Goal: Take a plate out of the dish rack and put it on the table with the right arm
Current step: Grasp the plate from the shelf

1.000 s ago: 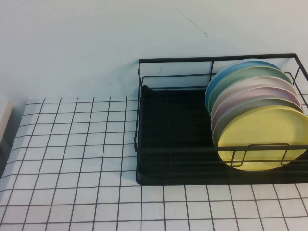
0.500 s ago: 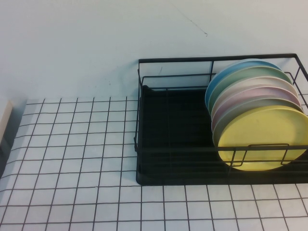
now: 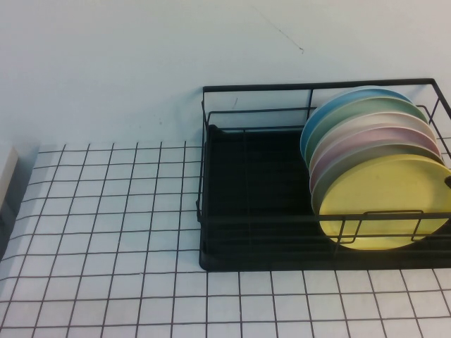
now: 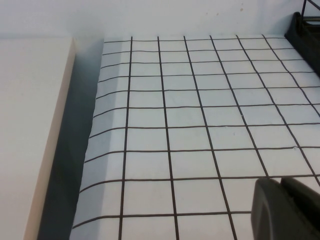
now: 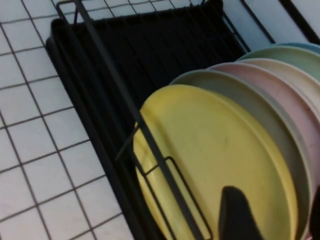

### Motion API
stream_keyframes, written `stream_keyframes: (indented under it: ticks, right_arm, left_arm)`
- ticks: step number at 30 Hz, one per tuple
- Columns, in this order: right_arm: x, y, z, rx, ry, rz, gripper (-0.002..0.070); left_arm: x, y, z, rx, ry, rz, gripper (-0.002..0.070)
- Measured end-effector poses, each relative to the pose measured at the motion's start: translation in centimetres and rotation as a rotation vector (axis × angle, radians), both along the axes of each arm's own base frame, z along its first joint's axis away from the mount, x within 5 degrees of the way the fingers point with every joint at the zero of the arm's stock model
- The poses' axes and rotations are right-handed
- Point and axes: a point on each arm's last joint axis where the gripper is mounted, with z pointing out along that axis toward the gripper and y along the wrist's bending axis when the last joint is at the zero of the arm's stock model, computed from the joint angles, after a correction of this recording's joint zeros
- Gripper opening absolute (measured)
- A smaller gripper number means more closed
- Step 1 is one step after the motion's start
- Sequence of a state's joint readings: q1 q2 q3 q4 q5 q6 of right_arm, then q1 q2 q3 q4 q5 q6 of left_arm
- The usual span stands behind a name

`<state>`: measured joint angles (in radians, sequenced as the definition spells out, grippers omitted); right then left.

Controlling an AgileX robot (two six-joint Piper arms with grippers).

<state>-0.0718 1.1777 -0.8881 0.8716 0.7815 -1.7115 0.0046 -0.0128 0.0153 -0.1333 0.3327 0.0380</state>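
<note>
Pale-yellow plate (image 3: 384,204) upright at front of plate stack, right end of black wire dish rack (image 3: 239,232), on gridded white table (image 3: 106,232). Behind it: grey (image 3: 373,158), pink (image 3: 380,137), cream, green, blue plates. Right gripper (image 5: 272,215) just before yellow plate face, fingers spread wide, holding nothing. Left gripper (image 4: 287,207) low over table, well left of rack; finger spacing unclear.

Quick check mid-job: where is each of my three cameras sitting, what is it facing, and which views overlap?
High view: raised on the robot's side, angled down at the table and rack; only a dark sliver of the right end effector shows at the right edge.
Left wrist: low over bare table left of the rack; left end effector tip shows.
Right wrist: close above the yellow plate, one finger before it.
High and right wrist share plate and rack.
</note>
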Motion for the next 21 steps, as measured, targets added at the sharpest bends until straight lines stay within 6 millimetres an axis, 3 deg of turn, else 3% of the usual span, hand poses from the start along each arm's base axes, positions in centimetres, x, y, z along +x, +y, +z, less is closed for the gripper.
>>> stream_keyframes:
  ticks: [2, 6, 12, 21]
  right_arm:
    - [1.2, -0.2, -0.1, -0.034, -0.026, 0.012, 0.0343]
    - [3.7, -0.7, -0.6, -0.089, -0.068, -0.001, 0.0382]
    - [6.1, -1.1, -2.8, -0.125, -0.009, 0.004, 0.0391]
    - [7.3, -1.3, -5.2, -0.156, 0.047, 0.040, 0.0373]
  left_arm:
    - [0.0, 0.0, 0.0, 0.005, 0.000, -0.001, -0.0003]
    - [0.0, 0.0, 0.0, 0.005, 0.000, -0.001, -0.0003]
    - [0.0, 0.0, 0.0, 0.005, 0.000, -0.001, -0.0003]
    - [0.0, 0.0, 0.0, 0.005, 0.000, -0.001, -0.0003]
